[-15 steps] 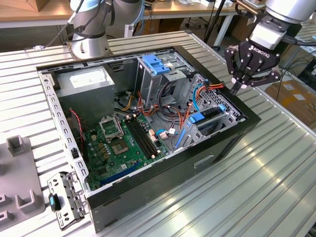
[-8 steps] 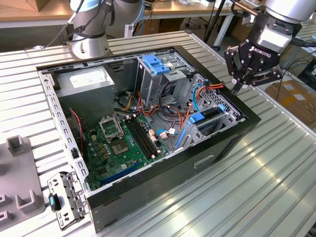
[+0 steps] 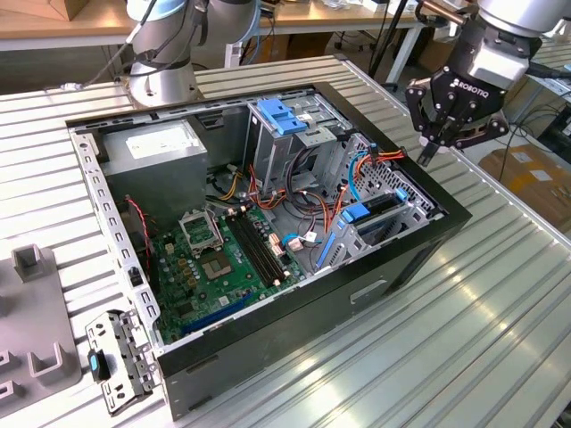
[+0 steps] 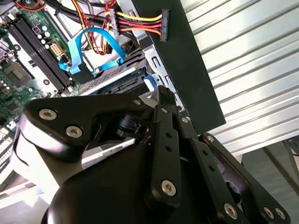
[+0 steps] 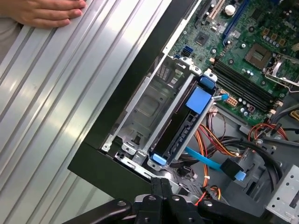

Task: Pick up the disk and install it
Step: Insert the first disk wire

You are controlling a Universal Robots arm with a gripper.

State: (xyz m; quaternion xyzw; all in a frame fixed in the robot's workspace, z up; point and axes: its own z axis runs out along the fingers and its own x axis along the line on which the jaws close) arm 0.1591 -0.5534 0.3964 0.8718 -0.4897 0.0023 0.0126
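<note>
Pressed-together gripper [image 3: 428,150], pinching nothing, above the disk [image 5: 182,130] slotted at the case [image 3: 294,312] corner. Risk of snagging loose orange cables [image 3: 379,160] or clipping the case rim.

Bright light glares off the ribbed table [image 3: 500,294].

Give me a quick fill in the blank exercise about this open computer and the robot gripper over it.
1. The gripper hovers over the computer case with its fingers ___.
2. The disk stands on edge in the drive cage, its plastic frame coloured ___.
3. A person's hand rests on the slatted metal ___.
Missing words: shut; blue; table.
</note>
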